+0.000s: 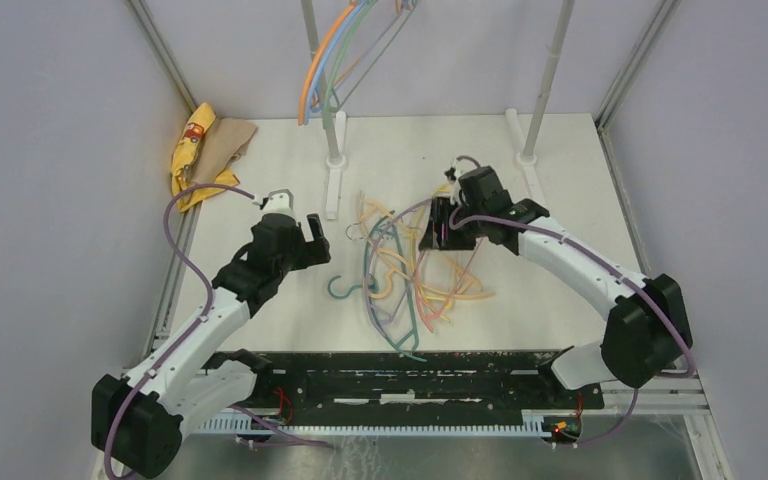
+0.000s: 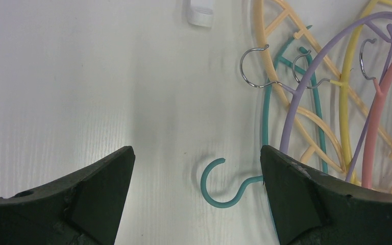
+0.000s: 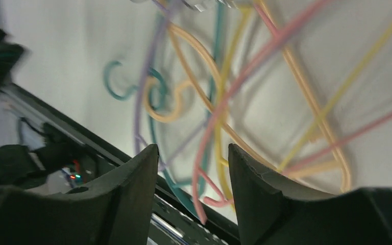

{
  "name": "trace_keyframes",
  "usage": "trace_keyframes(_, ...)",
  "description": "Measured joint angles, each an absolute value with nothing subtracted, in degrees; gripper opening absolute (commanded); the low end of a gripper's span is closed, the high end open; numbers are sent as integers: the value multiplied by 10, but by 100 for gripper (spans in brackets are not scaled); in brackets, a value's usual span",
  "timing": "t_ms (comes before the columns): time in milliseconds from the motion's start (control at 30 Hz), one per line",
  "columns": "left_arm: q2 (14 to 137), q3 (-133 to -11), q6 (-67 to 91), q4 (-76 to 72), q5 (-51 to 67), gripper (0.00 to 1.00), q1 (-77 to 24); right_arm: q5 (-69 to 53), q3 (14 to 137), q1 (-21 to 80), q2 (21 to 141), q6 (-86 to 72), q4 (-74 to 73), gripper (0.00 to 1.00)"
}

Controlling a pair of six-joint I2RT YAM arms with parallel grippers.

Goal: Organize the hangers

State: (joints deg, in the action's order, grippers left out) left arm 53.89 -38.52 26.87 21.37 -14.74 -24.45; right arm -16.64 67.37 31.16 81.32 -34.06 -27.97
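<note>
A tangled pile of hangers [image 1: 415, 270] in teal, peach, yellow, pink and purple lies on the white table between my arms. Several more hangers [image 1: 332, 55], orange, blue and teal, hang on the rack at the back. My left gripper [image 1: 322, 233] is open above the pile's left edge. In the left wrist view the teal hanger's hook [image 2: 219, 185] lies on the table between the open fingers of the gripper [image 2: 196, 153]. My right gripper [image 1: 447, 225] hovers over the pile's right side. In the blurred right wrist view the gripper [image 3: 193, 150] is open and empty, and the pink hanger [image 3: 219, 117] lies below it.
Two grey rack poles [image 1: 328, 110] [image 1: 545, 90] stand on white feet [image 1: 335, 190] at the back. A yellow bag on brown paper [image 1: 200, 150] lies at the back left. A black rail [image 1: 410, 375] runs along the near edge. Grey walls close in both sides.
</note>
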Motion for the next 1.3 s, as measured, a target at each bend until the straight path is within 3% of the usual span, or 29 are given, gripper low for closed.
trace_keyframes(200, 548, -385, 269, 213, -145, 100, -244, -127, 563, 351, 844, -333, -314, 60)
trace_keyframes(700, 541, -371, 269, 209, -142, 100, -244, -102, 546, 417, 889, -349, -264, 56)
trace_keyframes(767, 537, -371, 269, 209, -138, 100, -244, -96, 544, 424, 903, -349, -263, 48)
trace_keyframes(900, 535, -371, 269, 209, -133, 100, -244, -84, 544, 434, 913, -350, -254, 13)
trace_keyframes(967, 535, -371, 269, 209, -133, 100, -244, -77, 544, 434, 913, -351, -253, 1)
trace_keyframes(1300, 532, -371, 269, 209, -133, 100, -244, -54, 545, 435, 812, -361, -322, 1)
